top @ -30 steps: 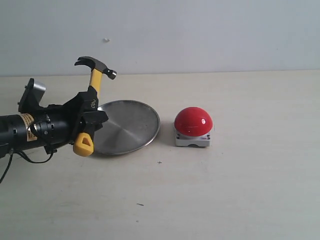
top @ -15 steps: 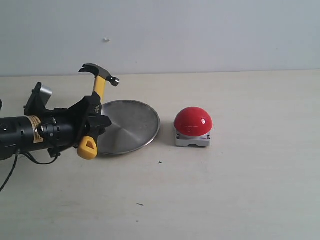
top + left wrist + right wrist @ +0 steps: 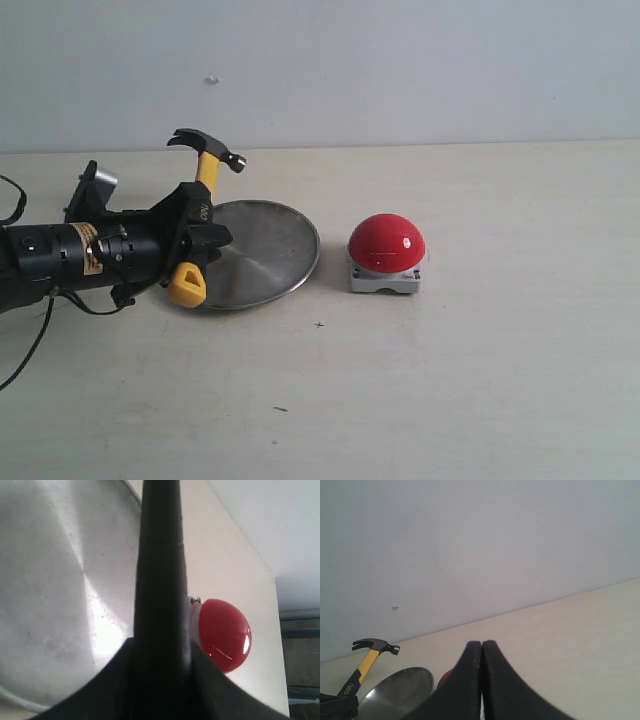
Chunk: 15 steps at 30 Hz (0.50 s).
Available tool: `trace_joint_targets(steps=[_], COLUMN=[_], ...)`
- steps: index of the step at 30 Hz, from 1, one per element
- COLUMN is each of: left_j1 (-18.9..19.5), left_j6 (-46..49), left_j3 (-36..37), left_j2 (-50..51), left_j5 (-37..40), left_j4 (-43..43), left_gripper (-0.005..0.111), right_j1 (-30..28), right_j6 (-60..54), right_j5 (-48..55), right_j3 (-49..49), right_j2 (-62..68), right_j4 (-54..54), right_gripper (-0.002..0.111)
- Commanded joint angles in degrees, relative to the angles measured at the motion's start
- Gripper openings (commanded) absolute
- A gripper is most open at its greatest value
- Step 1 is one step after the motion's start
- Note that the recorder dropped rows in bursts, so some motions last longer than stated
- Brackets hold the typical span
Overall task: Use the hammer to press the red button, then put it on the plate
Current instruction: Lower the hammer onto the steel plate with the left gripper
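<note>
My left gripper (image 3: 197, 233) is shut on the hammer's handle, holding the hammer (image 3: 207, 165) upright and slightly tilted, above the table at the left edge of the plate (image 3: 265, 250). Its dark head points up and its yellow looped end (image 3: 187, 285) hangs low. The red button (image 3: 386, 243) sits on its grey base to the right of the plate, well apart from the hammer. In the left wrist view the dark handle (image 3: 160, 575) crosses the plate (image 3: 50, 580) with the red button (image 3: 225, 635) beyond. My right gripper (image 3: 482, 643) is shut and empty, looking from afar at the hammer (image 3: 366, 664).
The pale table (image 3: 480, 380) runs wide to the right and front of the button. A grey wall (image 3: 400, 60) stands behind. A black cable (image 3: 25, 355) trails from the left arm at the table's left edge.
The left arm has carried the hammer to the right, so the handle now sits at the plate's left rim. The plate and the button have not moved.
</note>
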Motion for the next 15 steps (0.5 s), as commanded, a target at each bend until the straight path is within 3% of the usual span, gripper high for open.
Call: trace_joint_targets(steps=[1,15], left_j1=[-0.29,-0.29], left_j6=[0.83,-0.84], left_j3=[-0.84,-0.84], left_j2=[-0.79,-0.79], left_j5=[-3.70,-3.70], left_j4=[0.51,1.16], left_gripper=[0.000,0.000], right_j1=[0.08,0.08], right_j6=[-0.20,-0.20], right_j5=[-0.27,-0.27], right_j3=[0.31,0.31], right_j2=[-0.41,-0.41], right_j4=[-0.15,-0.15], right_gripper=[0.000,0.000])
